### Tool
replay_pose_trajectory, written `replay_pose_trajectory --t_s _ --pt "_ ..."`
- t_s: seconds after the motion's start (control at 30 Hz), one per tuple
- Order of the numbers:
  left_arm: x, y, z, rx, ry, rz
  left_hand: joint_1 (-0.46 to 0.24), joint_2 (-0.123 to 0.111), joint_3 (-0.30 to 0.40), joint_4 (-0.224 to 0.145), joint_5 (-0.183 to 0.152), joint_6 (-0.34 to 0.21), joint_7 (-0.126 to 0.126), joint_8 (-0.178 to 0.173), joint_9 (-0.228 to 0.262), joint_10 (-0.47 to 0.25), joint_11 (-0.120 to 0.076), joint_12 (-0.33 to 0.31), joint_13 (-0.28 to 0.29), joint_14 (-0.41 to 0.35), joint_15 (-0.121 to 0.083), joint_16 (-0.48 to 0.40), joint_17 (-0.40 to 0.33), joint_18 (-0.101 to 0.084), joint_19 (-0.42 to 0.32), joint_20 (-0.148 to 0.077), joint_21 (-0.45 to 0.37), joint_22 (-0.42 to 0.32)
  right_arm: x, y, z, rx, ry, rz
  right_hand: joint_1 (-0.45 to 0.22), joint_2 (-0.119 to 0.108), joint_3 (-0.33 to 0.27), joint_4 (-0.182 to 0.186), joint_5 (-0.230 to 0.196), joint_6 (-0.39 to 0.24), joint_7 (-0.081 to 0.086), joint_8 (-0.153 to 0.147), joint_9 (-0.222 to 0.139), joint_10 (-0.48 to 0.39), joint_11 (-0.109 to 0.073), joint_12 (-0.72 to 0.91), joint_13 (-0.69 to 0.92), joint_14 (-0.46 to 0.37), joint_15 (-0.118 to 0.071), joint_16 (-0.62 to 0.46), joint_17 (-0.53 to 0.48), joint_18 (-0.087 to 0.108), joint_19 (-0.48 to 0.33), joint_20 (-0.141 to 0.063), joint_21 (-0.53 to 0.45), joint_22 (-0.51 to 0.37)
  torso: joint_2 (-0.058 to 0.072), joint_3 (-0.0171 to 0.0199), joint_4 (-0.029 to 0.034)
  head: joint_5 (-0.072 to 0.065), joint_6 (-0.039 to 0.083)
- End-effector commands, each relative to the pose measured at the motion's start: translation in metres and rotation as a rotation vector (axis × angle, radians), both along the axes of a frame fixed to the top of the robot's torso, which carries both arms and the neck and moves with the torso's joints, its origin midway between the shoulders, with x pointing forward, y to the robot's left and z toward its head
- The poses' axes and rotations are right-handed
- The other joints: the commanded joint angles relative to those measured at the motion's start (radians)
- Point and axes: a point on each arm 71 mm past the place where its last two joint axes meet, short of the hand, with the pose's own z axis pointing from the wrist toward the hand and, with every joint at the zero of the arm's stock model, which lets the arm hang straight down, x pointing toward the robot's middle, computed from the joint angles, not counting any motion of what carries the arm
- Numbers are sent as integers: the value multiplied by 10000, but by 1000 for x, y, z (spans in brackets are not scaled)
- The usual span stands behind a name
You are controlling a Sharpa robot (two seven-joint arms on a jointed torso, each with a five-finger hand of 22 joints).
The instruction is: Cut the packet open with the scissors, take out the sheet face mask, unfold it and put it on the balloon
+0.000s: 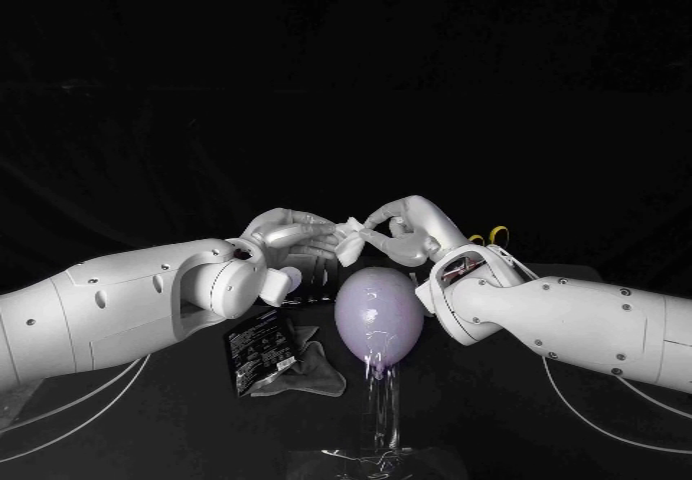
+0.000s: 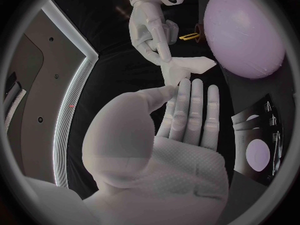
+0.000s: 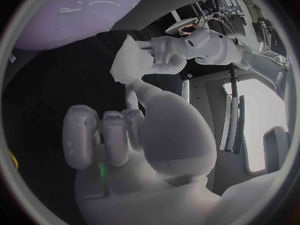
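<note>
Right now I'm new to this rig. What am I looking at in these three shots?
A two-armed robot with white arms and silver many-fingered hands, at a black table. One picture looks down from its head. The other two come from fisheye cameras behind each wrist. Its left hand and right hand together pinch a white folded sheet mask, close by a pale purple balloon on a clear stand. A black printed packet lies on the table beside the balloon, on the left arm's side.
</note>
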Motion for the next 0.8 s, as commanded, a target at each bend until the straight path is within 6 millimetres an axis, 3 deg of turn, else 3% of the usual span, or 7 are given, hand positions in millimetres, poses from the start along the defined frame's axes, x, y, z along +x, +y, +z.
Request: replay_pose_trajectory --t_s 0.03,0.8 --pt "1 0 2 -41 -188 81 -13 89 18 37 41 49 21 71 1557 75 -20 -22 15 -2 -16 66 12 197 -34 -11 68 17 -2 -1 3 122 -310 126 63 -19 26 -45 31 119 -51 36 31 646 -83 -29 2078 1043 -51 35 2635 -104 339 -74 30 2183 1 1 2 -2 13" --pt "2 4 1 -21 -90 240 -33 102 44 63 42 0 31 114 1671 80 -14 -27 22 4 -13 67 6 208 -14 -40 207 91 -11 -18 15 1493 -1521 415 113 -63 64 -129 32 98 -67 73 56 653 -98 -23 2083 1043 -67 35 2635 -146 429 -94 215 2238 2 1 16 28 48"
